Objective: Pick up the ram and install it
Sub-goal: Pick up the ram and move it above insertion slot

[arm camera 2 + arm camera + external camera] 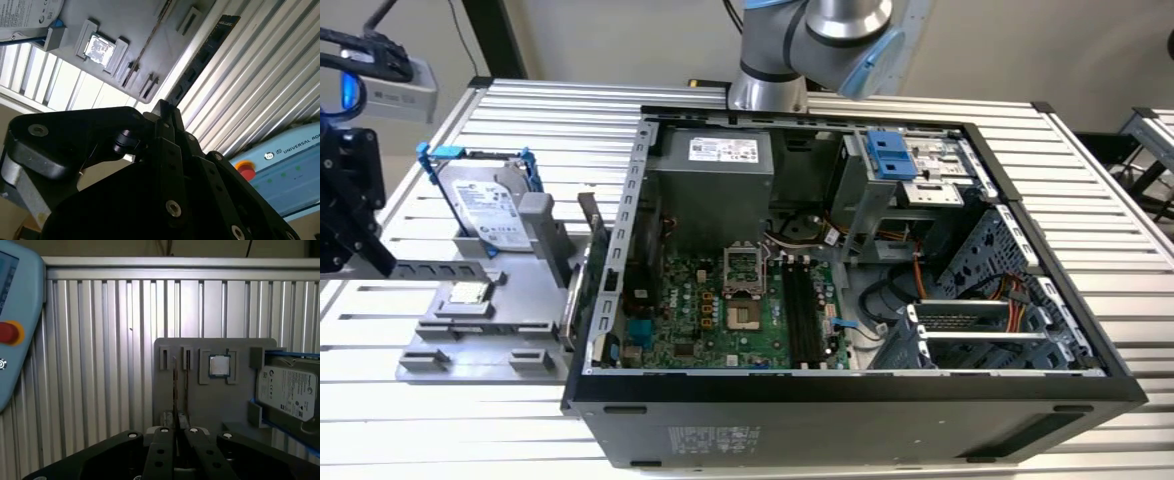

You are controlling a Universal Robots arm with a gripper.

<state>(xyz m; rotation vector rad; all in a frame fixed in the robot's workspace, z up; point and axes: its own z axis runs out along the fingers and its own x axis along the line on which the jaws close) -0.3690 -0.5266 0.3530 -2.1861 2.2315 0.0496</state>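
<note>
I see the ribbed metal desk (520,110) carrying an open PC case (854,425) and, toward the exterior view's left, a grey holder (460,362).

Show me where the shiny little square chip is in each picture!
Exterior view: the square chip lies on the grey holder, at the exterior view's left.
First wrist view: the chip sits in its pocket on the holder, beside the hard drive.
Second wrist view: same pocket, near the drive's corner.
Shared landmark: the blue-framed hard drive.
</note>
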